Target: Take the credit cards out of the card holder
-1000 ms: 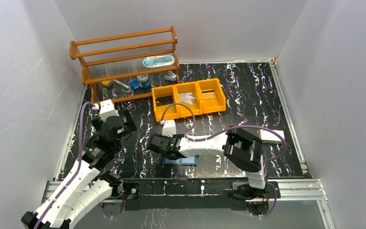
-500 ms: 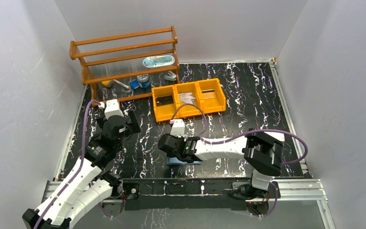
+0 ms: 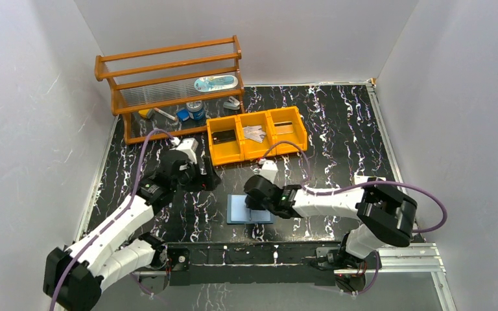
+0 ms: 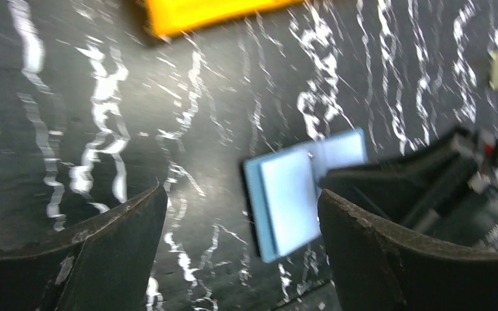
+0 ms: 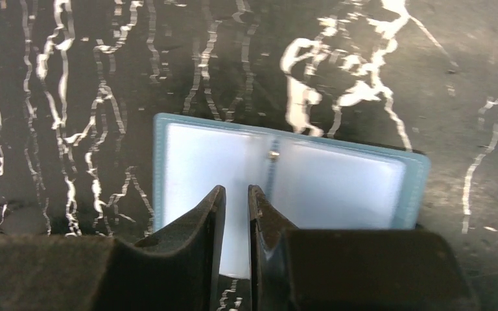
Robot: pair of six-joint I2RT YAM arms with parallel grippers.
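The light blue card holder [image 3: 240, 210] lies spread flat near the table's front edge, its pale inner pockets facing up [image 5: 337, 181]. My right gripper [image 3: 249, 202] hovers over its spine side, jaws a narrow slit apart [image 5: 236, 189] with nothing between them. To the holder's left, my left gripper [image 3: 209, 180] stands wide open [image 4: 240, 192], with the holder [image 4: 292, 194] ahead between its fingers but apart from them. A dark flat item [image 3: 224, 137], a pile of pale pieces and some thin items [image 3: 285, 129] lie in the orange tray.
The orange three-compartment tray [image 3: 257, 151] sits behind the holder. A wooden rack [image 3: 168, 71] with small items stands at the back left. A white box [image 3: 361, 179] peeks out behind the right arm's elbow. White walls enclose the table.
The left arm swung right and forward toward the holder. The right arm drew back to the right, uncovering the holder now lying spread flat; its jaws pinched in, then parted slightly.
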